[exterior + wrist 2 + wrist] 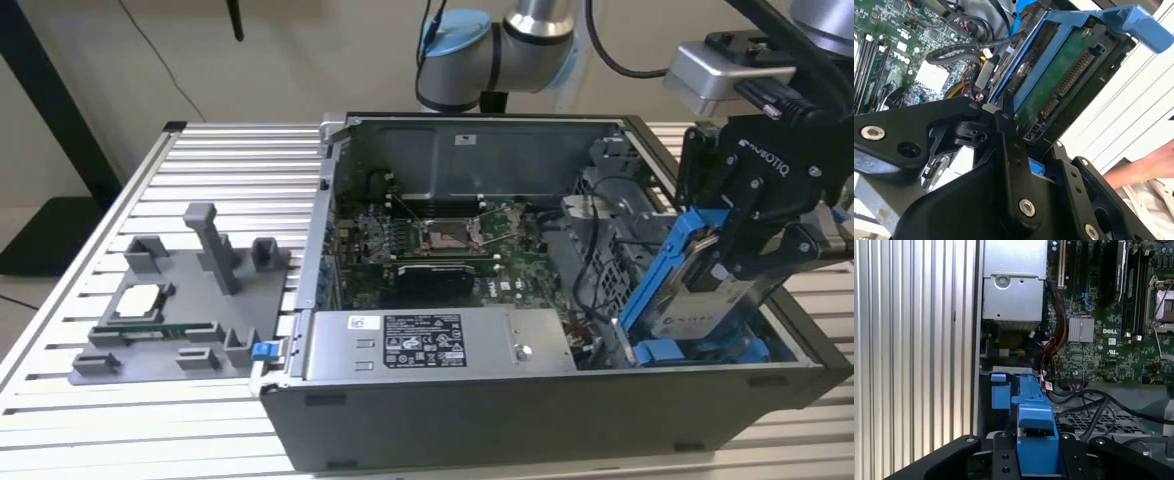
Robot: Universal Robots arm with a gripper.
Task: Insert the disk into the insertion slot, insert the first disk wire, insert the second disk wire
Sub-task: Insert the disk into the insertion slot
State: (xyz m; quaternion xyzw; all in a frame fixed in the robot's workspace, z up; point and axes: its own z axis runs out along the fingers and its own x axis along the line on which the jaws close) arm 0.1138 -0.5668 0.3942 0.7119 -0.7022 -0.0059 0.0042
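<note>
1. A slatted aluminium table (pixel 120 440) carried the lot.
2. On it sat an open dark-grey metal computer case (pixel 534 425), its side panel off.
3. Inside lay a green motherboard (pixel 400 235), with a square silver processor socket (pixel 447 237) at its middle.
4. A large grey labelled power-supply box (pixel 441 345) ran along the near wall.
5. Black cables (pixel 594 255) looped at the board's edge, toward the exterior view's right.
6. Beside the case, at the exterior view's left, a grey plastic fixture plate (pixel 200 345) held a square silver processor chip (pixel 140 300) and a green memory stick (pixel 154 331).
7. In the second wrist view, a person's hand (pixel 1154 162) lay over the slats.
</note>
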